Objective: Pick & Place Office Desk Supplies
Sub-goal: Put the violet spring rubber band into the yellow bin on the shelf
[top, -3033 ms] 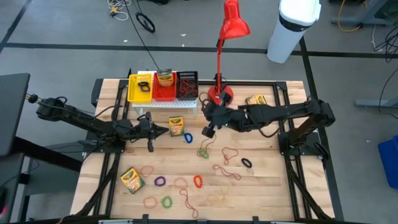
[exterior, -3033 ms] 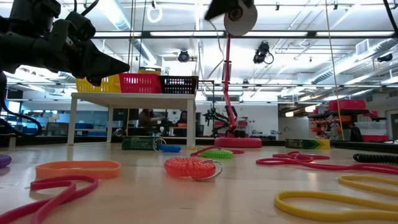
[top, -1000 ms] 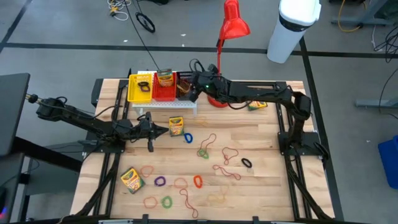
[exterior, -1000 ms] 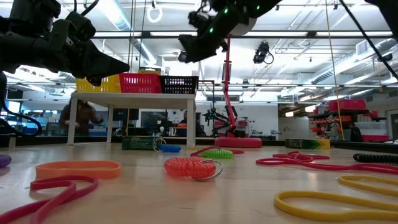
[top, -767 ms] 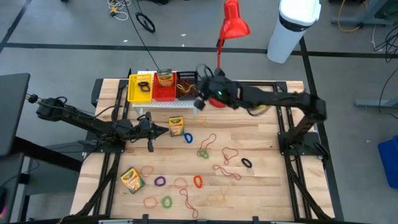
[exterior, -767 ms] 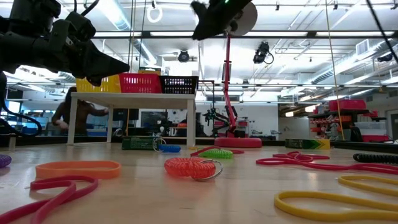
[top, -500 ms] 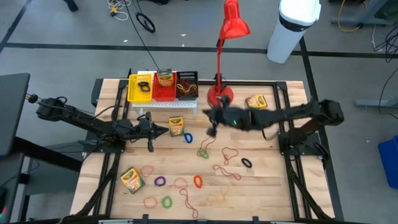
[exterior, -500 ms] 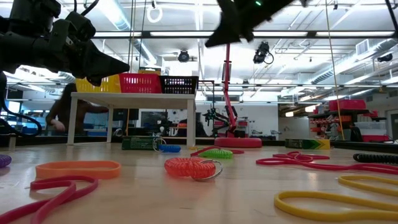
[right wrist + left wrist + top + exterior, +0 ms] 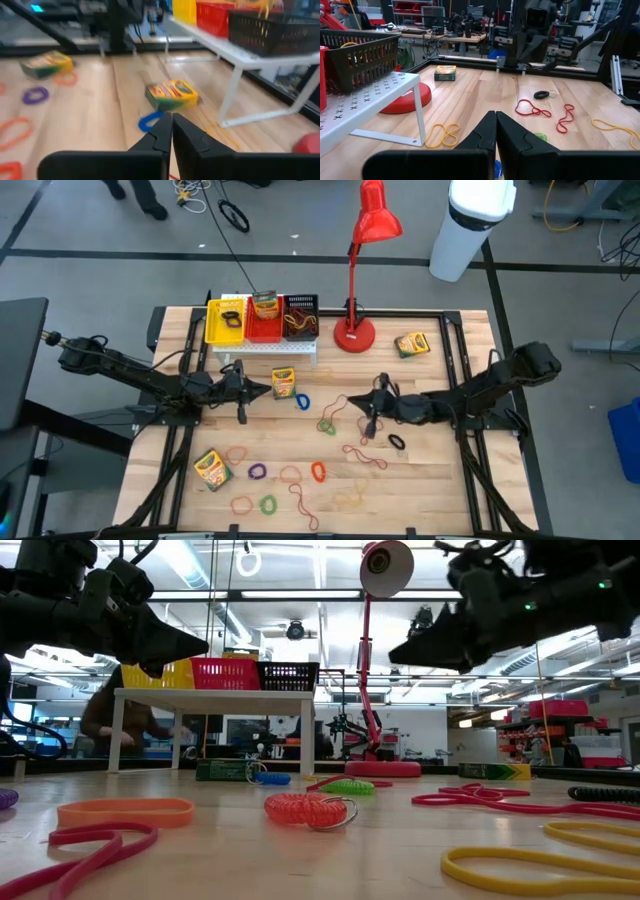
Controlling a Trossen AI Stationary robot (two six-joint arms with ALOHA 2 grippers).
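both arms hover low, left hand (image 9: pixel 243 389) and right hand (image 9: pixel 372 408) pinched closed, empty.

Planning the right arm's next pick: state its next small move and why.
Probably open the right gripper: it hangs shut and empty above the thin red rubber-band loop, so it cannot pinch it yet. The left gripper waits, shut.
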